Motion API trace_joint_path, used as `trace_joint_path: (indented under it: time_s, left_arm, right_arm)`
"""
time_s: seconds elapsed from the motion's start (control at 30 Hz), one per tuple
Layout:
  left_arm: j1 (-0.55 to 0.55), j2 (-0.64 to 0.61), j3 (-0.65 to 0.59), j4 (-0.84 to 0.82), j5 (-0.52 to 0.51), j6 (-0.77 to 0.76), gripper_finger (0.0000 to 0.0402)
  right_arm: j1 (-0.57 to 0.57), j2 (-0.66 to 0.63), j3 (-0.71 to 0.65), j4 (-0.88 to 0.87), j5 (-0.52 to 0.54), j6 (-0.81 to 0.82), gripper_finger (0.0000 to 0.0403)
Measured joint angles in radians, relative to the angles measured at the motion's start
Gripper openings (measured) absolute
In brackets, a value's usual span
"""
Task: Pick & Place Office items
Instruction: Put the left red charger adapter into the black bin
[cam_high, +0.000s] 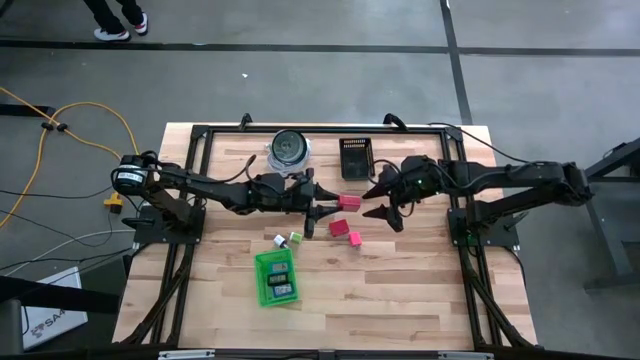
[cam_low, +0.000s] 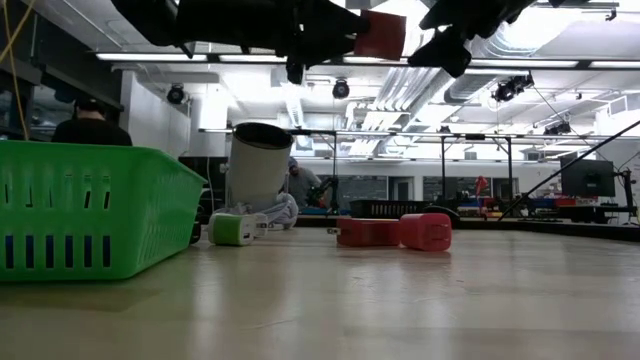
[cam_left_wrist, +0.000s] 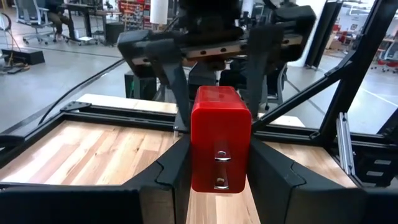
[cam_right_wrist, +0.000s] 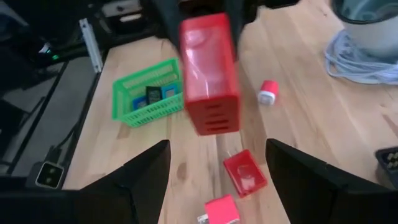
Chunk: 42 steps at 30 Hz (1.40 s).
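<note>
Wooden slats cover the table (cam_high: 400, 290), seen from above with both arms reaching toward its middle. At the tip of the left gripper (cam_high: 332, 207) sits a red block (cam_high: 348, 201), clamped between its fingers, and the right gripper (cam_high: 385, 202) faces it from just beside, fingers spread with nothing between them. Two more red and pink blocks (cam_high: 345, 232) lie on the wood below them, near a green tray (cam_high: 275, 278).

From table height, the held block (cam_low: 380, 34) hangs high above the surface, with two red pieces (cam_low: 392, 231) resting far beneath.

Through the left wrist camera the red block (cam_left_wrist: 219, 138) stands upright, pinched at its lower sides by the two dark fingers (cam_left_wrist: 277, 180).

Through the right wrist camera the block (cam_right_wrist: 209, 73) hovers ahead of the open fingers (cam_right_wrist: 140, 177), not touching them.
</note>
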<state>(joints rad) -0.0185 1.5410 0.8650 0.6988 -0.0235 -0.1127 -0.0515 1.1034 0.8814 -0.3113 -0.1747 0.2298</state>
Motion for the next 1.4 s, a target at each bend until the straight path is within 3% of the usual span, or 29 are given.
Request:
trace_joint_path:
  time_s: [0.4,0.93,1.4]
  left_arm:
    - [0.0,0.0,0.0,0.04,-0.013,-0.019,0.012]
    - [0.0,0.0,0.0,0.068,0.019,-0.014,0.012]
    - [-0.006,0.0,0.0,0.1,0.027,0.016,0.012]
  right_arm:
    - [0.097,0.0,0.0,0.08,0.174,-0.106,0.025]
    - [0.102,0.0,0.0,0.164,0.2,-0.148,0.0249]
    - [0.102,0.0,0.0,0.212,0.197,-0.148,0.017]
